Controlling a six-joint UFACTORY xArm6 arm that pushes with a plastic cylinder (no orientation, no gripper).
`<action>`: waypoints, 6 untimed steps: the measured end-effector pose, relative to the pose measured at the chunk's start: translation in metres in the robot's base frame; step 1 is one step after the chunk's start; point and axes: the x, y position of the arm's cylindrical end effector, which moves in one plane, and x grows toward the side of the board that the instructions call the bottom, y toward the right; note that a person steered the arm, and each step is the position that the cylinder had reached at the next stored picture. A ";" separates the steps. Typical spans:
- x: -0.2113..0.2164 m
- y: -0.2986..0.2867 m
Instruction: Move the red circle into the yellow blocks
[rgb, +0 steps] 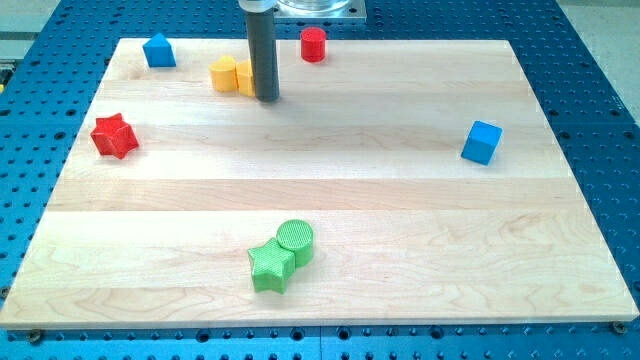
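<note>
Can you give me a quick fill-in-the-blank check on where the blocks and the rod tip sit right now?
1. My tip stands just to the view's ___ of the yellow blocks.
2. The red cylinder lies at the view's ___ edge of the board.
3. The green star touches the green ___.
4. The block nearest the view's right edge is ___.

Missing words: right; top; cylinder; blue

The board is pale wood with a smooth, matt grain. The green star and green circle show ribbed, matt plastic tops.
</note>
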 end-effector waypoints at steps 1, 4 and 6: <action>0.009 0.034; -0.106 0.125; -0.106 -0.005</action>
